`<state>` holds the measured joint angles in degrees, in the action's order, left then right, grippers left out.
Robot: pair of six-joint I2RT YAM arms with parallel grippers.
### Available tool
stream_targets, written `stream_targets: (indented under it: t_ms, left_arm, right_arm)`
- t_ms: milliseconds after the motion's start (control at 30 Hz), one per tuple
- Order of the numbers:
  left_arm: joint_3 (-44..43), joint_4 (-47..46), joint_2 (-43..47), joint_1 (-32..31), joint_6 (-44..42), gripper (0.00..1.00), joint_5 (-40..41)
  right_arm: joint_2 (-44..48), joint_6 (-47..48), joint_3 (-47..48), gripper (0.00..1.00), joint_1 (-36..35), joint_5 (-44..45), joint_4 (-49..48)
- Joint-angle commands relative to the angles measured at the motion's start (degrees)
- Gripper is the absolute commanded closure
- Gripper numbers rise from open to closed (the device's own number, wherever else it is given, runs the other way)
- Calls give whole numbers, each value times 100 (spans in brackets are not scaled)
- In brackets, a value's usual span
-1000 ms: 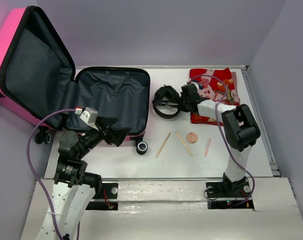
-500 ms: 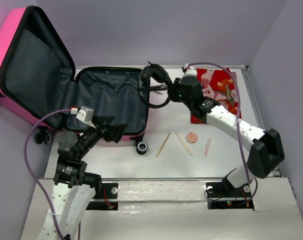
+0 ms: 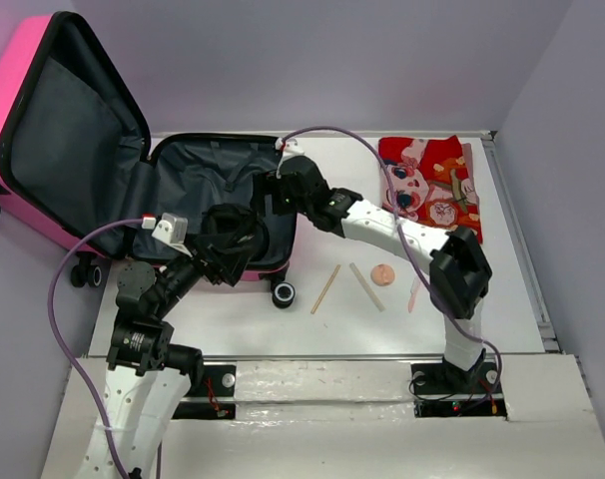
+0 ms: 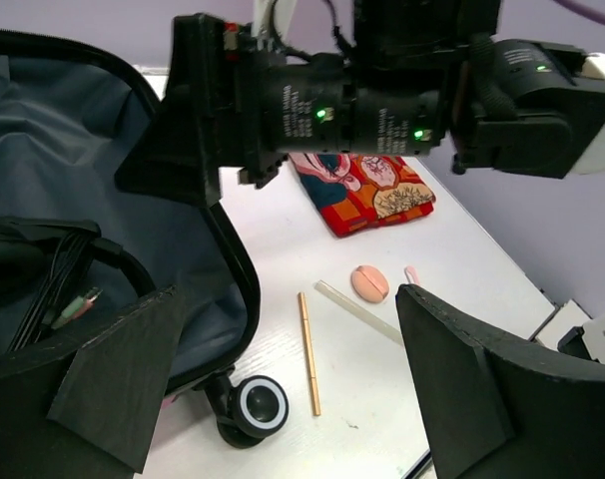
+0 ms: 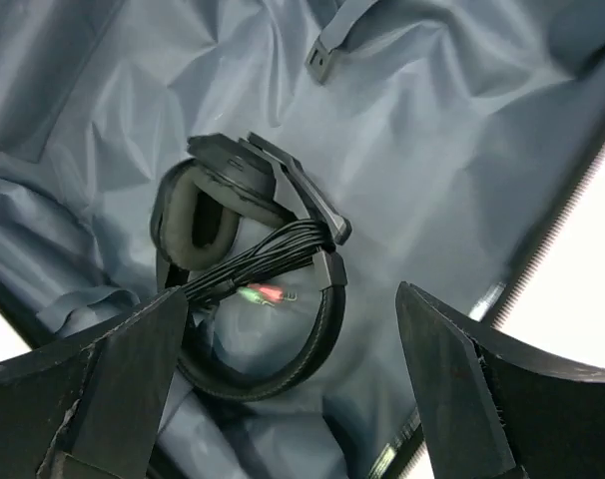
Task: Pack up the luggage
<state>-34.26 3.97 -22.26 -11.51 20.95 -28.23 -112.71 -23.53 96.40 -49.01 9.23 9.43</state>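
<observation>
Lying open on the left part of the white table point(image 3: 522, 289), the small hot-pink hard-shell suitcase point(image 3: 198, 180) is showing its dark grey fabric lining. Its lid is leaning up at the far left and its base is resting flat. A pair of black over-ear headphones point(image 3: 233, 235) with a bundled cable is lying on the lining inside the base, near the front right corner. The right gripper point(image 3: 273, 200) is hovering above the base, near the headphones. Its wrist view is showing its fingers spread wide with nothing between them and the headphones point(image 5: 198, 230) lying below. The left gripper point(image 3: 218, 261) is hanging at the near rim of the suitcase, its jaws also standing wide and gripping nothing; whether it is touching the rim I cannot tell. To the right of the case, two thin wooden sticks point(image 3: 325, 288) are lying near a round peach-coloured disc point(image 3: 382, 273) and a small pink stick point(image 3: 413, 293). A red patterned cloth point(image 3: 432, 185) is lying at the far right corner.
</observation>
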Motion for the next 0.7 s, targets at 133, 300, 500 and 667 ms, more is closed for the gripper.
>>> stream_targets:
  t_ms: [133,300,500,667]
  left_arm:
    - [-116,-159,108,35,-65,1,2]
    - [-81,-230,117,35,-38,1,-95]
    - [-54,-247,73,43,-30,1,-121]
    - [-28,-291,29,52,-12,1,-209]
  right_arm:
    - [2450,-203,-2302,29,67,491,-99]
    - [3297,-907,-4274,49,15,676,-65]
    - [3405,-1461,-5139,38,-266,694,112]
    - [2843,-1506,-4912,32,-512,658,94]
